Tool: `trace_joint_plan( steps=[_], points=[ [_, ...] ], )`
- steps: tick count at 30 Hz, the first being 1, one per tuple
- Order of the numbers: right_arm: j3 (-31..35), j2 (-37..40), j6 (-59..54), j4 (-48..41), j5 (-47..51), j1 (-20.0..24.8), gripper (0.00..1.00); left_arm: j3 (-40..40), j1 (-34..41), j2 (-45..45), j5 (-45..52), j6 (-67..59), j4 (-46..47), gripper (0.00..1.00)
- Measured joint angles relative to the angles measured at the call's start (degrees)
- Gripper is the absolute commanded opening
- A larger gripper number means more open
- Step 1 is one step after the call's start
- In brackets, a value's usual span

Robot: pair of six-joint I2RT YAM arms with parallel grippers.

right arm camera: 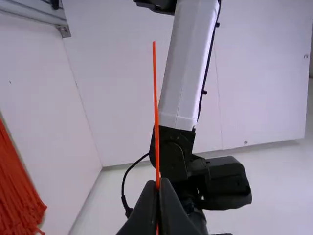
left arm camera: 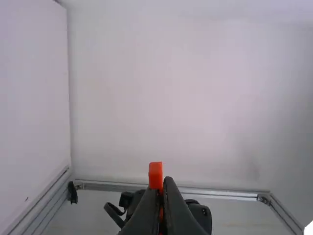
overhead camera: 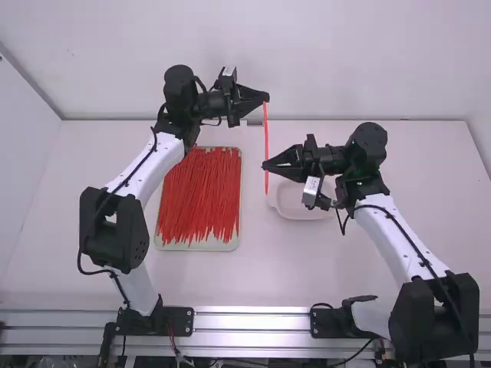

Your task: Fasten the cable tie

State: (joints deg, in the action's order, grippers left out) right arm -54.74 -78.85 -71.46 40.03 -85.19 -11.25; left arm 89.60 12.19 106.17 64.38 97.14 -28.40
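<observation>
cable tie level in air over desk | left end effector clamped on its head end | right end effector pinching further along | tip: curl tail slowly toward head, keeping both aligned

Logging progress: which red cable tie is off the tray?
The single cable tie held level between left gripper and right gripper; the other ties lie piled on the tray.

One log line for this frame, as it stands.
left gripper: shut on cable tie head | right gripper: shut on strap | state: straight, not looped
</observation>
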Motion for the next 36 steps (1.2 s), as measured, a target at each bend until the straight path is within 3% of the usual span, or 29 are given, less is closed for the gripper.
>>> trace_joint_plan(
  steps=[9, 19, 24, 31, 36],
  points=[
    [0.0, 0.0, 16.6, 0.0, -1.4, 0.0, 0.0, 0.0, 0.0, 0.0, 0.9, -19.4, 0.0, 0.02],
    [0.0, 0.0, 52.5, 3.4, -0.8, -0.8, 0.0, 0.0, 0.0, 0.0, 5.6, -41.7, -0.1, 0.02],
    [0.0, 0.0, 66.0, 3.1, 2.6, -0.8, 0.0, 0.0, -0.2, 0.0, 5.9, -47.3, -0.2, 0.02],
    [0.0, 0.0, 75.1, 4.4, 3.3, -0.8, 0.0, 0.0, -0.3, 0.0, 6.2, -53.4, -0.2, 0.02],
    [0.0, 0.0, 89.7, 10.6, 8.9, -0.5, 0.0, 0.0, -0.3, 0.0, 6.1, -61.4, -0.2, 0.02]
  ],
)
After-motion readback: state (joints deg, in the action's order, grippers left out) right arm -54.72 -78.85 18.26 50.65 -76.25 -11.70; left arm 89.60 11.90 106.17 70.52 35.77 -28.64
